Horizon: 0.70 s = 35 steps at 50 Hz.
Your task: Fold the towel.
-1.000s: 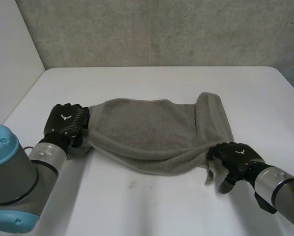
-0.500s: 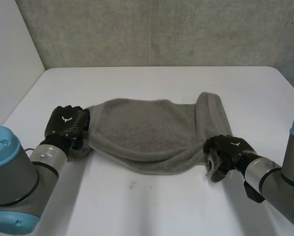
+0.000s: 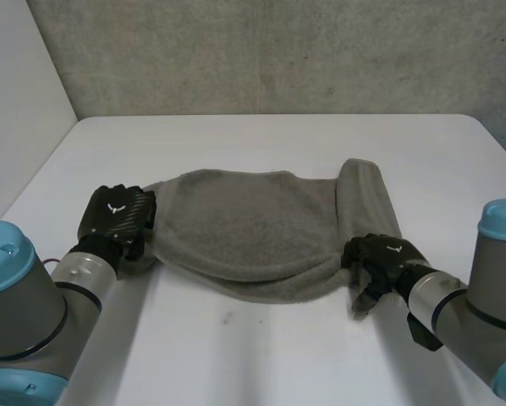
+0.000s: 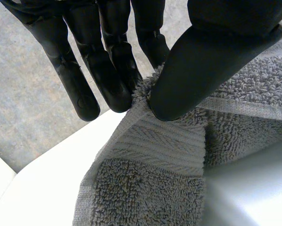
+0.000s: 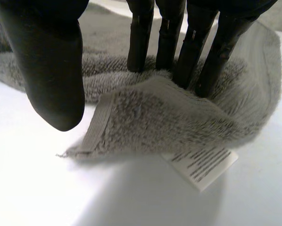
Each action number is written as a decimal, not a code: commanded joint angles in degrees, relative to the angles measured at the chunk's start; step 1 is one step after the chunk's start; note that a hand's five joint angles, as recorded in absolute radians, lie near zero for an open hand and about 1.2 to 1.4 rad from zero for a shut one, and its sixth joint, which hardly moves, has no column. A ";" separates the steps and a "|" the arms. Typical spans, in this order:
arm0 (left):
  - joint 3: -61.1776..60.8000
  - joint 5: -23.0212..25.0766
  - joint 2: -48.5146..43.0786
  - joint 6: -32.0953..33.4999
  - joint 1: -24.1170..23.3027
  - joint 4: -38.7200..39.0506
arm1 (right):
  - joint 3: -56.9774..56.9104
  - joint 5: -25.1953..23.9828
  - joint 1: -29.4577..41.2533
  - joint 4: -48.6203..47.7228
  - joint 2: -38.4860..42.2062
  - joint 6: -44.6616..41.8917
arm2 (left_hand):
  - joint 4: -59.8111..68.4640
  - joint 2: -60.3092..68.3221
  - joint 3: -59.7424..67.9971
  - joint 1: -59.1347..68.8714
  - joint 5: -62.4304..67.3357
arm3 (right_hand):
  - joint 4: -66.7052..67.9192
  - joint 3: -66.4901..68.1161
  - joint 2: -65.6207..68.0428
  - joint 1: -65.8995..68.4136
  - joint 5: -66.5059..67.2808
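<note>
- Grey terry cloth, the towel point(image 3: 253, 228) lies in the middle of the white table point(image 3: 261, 355), spread wide from one hand to the other and not flat. Its near edge curves in a soft bow toward the robot. At its right end a band of cloth is turned up and lies as a thick roll running away from the robot.
- The left hand point(image 3: 116, 218) is at the towel's left end, held a little above the table with its back turned up.
- In the left wrist view, the thumb point(image 4: 202, 61) presses the woven border of the towel against the fingers point(image 4: 108, 70), so this hand is clamped on the edge of the cloth at that end. Below the pinch, the towel hangs in a fold down to the table.
- The right hand point(image 3: 380, 258) is at the near right corner of the towel, with its fingers bent down over the cloth.
- In the right wrist view, the fingers point(image 5: 197, 52) are nearly straight and their tips touch the towel just behind the raised corner. The thumb point(image 5: 51, 70) stands apart from the corner and does not touch it, so this hand is not closed on the cloth.
- A small white label point(image 5: 204, 162) with printed lines sticks out from under the raised corner and lies on the table.
- Behind the table there is a rough grey wall point(image 3: 278, 51).
</note>
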 commanded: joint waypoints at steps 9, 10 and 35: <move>-0.45 0.00 -0.27 0.01 -0.19 0.69 | 0.72 4.86 0.73 -5.21 3.20 -1.15 | 10.15 10.23 10.29 11.75 11.13 | 2.20 2.11 2.43 1.82 1.55; -0.45 0.00 -0.27 0.10 -0.28 0.69 | 1.42 5.04 0.38 -5.47 2.76 -1.42 | 10.15 10.23 10.29 11.75 11.13 | 2.21 2.11 2.43 1.83 1.55; -0.37 0.00 -0.62 0.19 -0.11 0.86 | 6.88 4.69 -3.84 -8.82 -1.64 -8.89 | 10.15 10.23 10.29 11.75 11.13 | 2.21 2.11 2.43 1.83 1.55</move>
